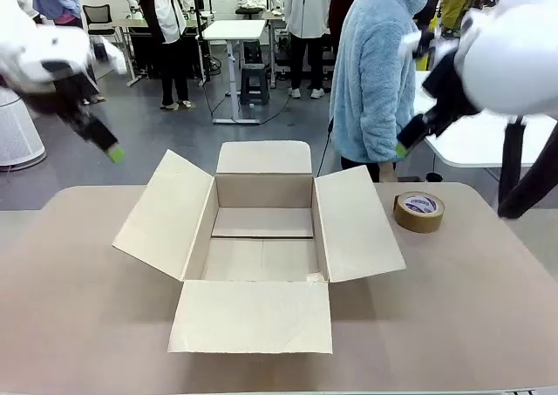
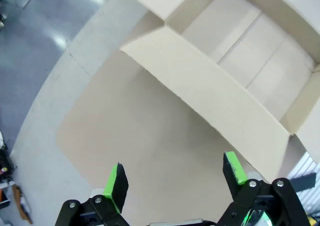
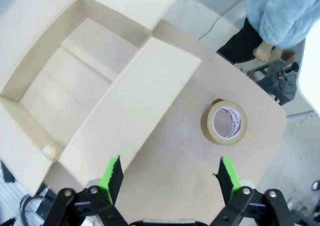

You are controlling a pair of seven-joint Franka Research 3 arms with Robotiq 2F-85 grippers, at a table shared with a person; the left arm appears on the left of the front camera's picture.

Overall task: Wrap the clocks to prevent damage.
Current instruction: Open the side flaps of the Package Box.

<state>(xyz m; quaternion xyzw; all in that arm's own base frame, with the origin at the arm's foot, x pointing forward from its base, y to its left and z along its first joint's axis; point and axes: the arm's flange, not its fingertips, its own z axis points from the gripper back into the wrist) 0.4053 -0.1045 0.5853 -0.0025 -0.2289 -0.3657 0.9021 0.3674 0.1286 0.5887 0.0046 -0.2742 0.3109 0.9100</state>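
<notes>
A beige tabletop [image 1: 471,316] carries an open cardboard box [image 1: 253,318], flaps spread. The left hand [image 2: 174,164] hovers open, raised left of the box, and the right hand [image 3: 170,161] hovers open, raised to its right. A tape roll [image 1: 418,212] lies right of the box, and a person [image 1: 375,72] stands beyond it. Where the clocks are cannot be told.

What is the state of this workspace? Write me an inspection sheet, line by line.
Surface: tan table, bare apart from two items.
Job's things: nothing seen.
Clutter: open cardboard box at centre, flaps spread, nothing inside; brown tape roll lying flat to its right, apart from it.
Grippers: left gripper and right gripper above the table, jaws open, holding nothing.
Cables: one cable on the floor beyond the far edge.
Surroundings: person in a light blue fleece at the far side; white tables and other people farther off.
</notes>
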